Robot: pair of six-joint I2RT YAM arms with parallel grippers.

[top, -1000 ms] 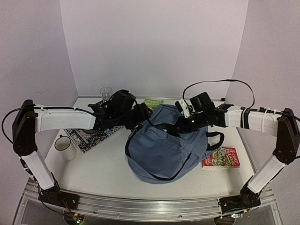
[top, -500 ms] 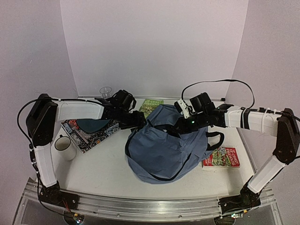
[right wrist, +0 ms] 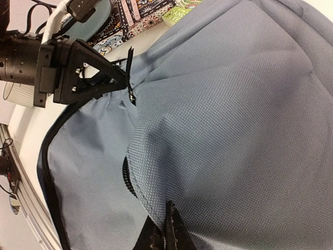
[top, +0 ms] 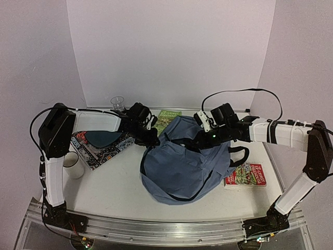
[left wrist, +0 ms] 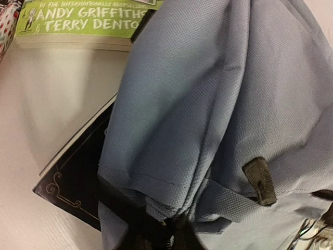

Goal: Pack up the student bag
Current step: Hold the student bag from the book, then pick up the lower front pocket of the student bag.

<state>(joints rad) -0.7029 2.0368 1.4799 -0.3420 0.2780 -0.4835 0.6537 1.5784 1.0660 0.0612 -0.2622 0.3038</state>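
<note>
Left hand (top: 152,139) clenched on a fold of the student bag (top: 182,174); right hand (right wrist: 165,221) pinching the bag's fabric edge. A green book (left wrist: 78,23) lies beyond the left hand.

Matt, coarse-woven cloth student bag (left wrist: 218,104)

I find the left arm (top: 96,121) folded sharply at the elbow and reaching rightward, with the left gripper (top: 152,139) pinched on the edge of the student bag (top: 182,172). The right arm (top: 278,133) extends leftward at mid height, and the right gripper (top: 197,141) is likewise clamped tight on the fabric.
</note>
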